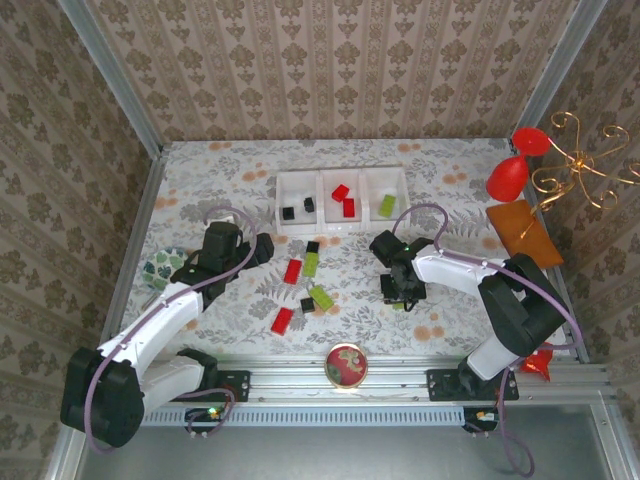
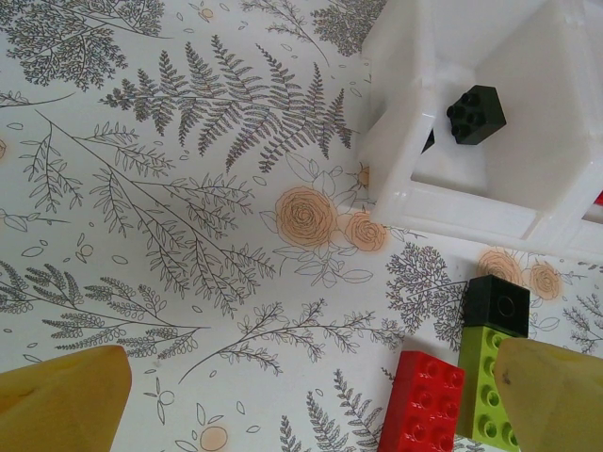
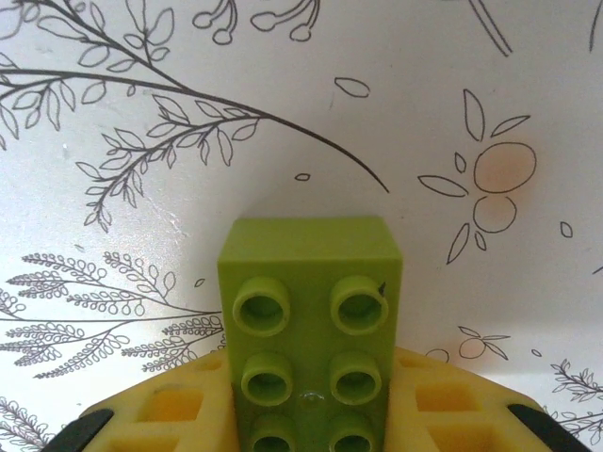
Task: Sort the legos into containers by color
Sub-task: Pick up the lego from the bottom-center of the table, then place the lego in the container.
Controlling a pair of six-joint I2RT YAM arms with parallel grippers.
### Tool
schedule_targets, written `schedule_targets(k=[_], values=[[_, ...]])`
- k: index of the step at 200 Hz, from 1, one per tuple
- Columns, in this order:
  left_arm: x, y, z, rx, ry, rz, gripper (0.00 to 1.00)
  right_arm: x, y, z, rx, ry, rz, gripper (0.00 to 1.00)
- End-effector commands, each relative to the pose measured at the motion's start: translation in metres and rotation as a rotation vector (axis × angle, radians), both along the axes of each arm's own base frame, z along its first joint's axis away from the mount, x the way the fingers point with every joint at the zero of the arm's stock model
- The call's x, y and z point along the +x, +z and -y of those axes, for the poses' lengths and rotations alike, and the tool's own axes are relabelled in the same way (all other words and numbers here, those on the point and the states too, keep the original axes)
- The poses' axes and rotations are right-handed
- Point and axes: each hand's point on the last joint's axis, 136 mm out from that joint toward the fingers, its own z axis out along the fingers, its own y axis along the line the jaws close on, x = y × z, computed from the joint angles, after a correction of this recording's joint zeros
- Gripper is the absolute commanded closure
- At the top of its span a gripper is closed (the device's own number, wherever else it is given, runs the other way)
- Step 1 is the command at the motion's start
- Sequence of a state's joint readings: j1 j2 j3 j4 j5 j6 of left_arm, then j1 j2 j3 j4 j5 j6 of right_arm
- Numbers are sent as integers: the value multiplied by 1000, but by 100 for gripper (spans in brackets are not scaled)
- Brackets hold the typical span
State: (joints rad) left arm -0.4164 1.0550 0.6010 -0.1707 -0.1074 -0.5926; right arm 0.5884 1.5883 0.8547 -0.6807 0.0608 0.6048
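Right fingers point(image 3: 179, 410): pressed onto a green brick point(image 3: 311, 282), one finger on each long side, studs facing the wrist camera.
Grip position: the fingers hold the rear half, and the front end juts out past the fingertips. Pinching across the narrow width suits the finger span. Judged firm enough, though a nose-heavy brick could pivot.
Brick height: cannot tell whether it rests on the surface point(image 3: 471, 75) or is just clear of it.
Left fingers point(image 2: 61, 400): spread wide with nothing between them, poised above the surface. Judged to be waiting for a pick of their own.
Within left reach: a red brick point(image 2: 424, 400) and a second green brick point(image 2: 485, 391) lie side by side just inside the finger nearer the tray. A black brick point(image 2: 497, 303) touches the far end of that green one.
Tray point(image 1: 300, 228): ahead of both sets of fingers, just beyond the black brick.
Tray contents: sorted black bricks point(image 1: 288, 212) are in the compartment ahead of the left fingers. Sorted red bricks point(image 1: 345, 200) are in the middle one. A sorted green brick point(image 1: 386, 205) is in the compartment ahead of the right fingers. Each colour has its own cell, which fixes where the held brick belongs.
Loose bricks point(image 1: 282, 320): six lie on the surface between the two sets of fingers, two of each colour.
Step in hand: green brick gripped; lift and carry not yet made.
Progress: judged under half done.
Next move: raise the brick clear and carry it forward over the green cell before releasing.
Risk: the red cell adjoins, so a release too far toward the left fingers would missort it.
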Motion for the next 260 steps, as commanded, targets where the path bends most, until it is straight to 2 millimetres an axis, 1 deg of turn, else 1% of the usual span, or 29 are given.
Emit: schedule_targets(k=[1,28,49,65,94,112,134,151,170,191,212,260], values=[[1,-3,-1,-22,17,-8,0,12,5,-9,22,6,50,73],[1,-3,-1,-22,17,-7,0,27,26,-10,15,5,124,74],[1,-3,-1,-23,16,-8,0,48,49,-14,30,9,203,74],[1,-3,-1,-22,16,-7,0,69,70,-17,40,8,272,74],[0,-4,-1,-26,15,-8,0,110,105,-14,36,-35,388,74],[0,-4,-1,-26,14,-7,0,134,120,-17,46,-35,448,74],[0,-3,-1,-27,12,-6,0,161,132,-15,15,-29,494,73],[-1,-3,-1,-29,14,-5,0,181,135,-15,14,-28,515,74],[-1,-4,-1,-32,13,-7,0,201,134,-10,11,-39,525,73],[-2,-4,-1,-32,12,-9,0,222,126,-3,-3,-53,514,73],[-2,-5,-2,-30,14,-13,0,237,116,1,-8,-58,499,73],[-2,-5,-2,-26,15,-13,0,264,105,-4,-11,-27,502,72]])
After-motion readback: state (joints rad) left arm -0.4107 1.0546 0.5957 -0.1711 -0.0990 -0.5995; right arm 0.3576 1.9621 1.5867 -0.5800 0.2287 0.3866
